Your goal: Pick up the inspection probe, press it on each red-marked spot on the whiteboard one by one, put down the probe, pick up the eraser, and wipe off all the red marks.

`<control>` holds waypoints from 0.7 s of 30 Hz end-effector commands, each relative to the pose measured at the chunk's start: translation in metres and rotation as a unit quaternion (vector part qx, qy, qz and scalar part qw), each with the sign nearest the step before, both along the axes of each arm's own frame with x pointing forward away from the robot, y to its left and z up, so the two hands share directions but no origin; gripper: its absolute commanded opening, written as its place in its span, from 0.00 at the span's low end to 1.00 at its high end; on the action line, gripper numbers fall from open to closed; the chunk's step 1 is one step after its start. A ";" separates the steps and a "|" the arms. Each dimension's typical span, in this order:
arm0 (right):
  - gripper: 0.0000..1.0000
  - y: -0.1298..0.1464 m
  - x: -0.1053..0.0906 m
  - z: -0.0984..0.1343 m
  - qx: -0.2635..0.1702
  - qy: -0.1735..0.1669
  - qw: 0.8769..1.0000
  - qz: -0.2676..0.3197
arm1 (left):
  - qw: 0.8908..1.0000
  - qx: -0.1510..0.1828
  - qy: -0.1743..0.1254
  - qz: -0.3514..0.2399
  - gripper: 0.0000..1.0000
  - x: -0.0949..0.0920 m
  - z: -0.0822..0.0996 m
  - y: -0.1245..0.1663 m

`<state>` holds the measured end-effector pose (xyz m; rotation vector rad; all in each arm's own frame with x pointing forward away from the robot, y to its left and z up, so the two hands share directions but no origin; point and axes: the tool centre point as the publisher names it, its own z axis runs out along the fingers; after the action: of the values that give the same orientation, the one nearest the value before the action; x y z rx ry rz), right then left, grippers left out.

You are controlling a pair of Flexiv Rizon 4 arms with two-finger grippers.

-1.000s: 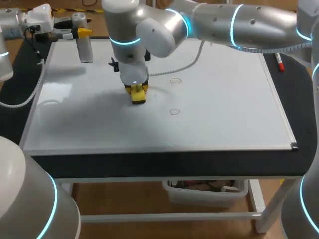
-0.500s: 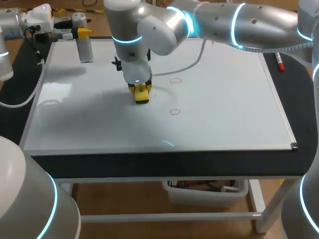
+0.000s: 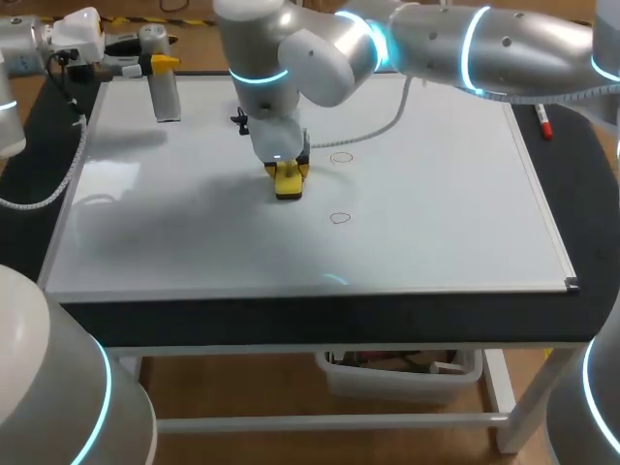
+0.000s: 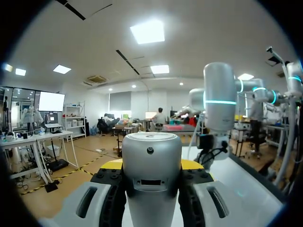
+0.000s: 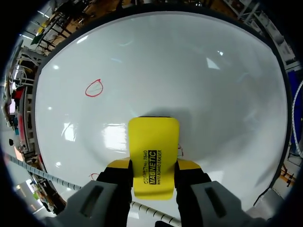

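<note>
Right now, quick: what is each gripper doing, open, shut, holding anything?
Left gripper: shut on the inspection probe.
Right gripper: shut on the yellow eraser, which sits against the whiteboard.

Whiteboard [image 3: 455,223]: near half and right side free; right arm [image 3: 504,44] spans far side, eraser [image 3: 289,181] mid-board, inspection probe [image 3: 167,95] far-left corner.
</note>
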<state>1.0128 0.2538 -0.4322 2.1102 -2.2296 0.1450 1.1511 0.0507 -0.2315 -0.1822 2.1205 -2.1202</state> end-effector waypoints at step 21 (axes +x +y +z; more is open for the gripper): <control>0.00 -0.005 0.007 0.032 0.057 -0.039 0.998 -0.009 | 1.000 0.000 0.000 -0.001 0.00 0.000 0.001 0.000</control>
<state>1.0266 0.2552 -0.4131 2.1618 -2.3515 0.0946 1.1512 0.0507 -0.2315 -0.1821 2.1204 -2.1202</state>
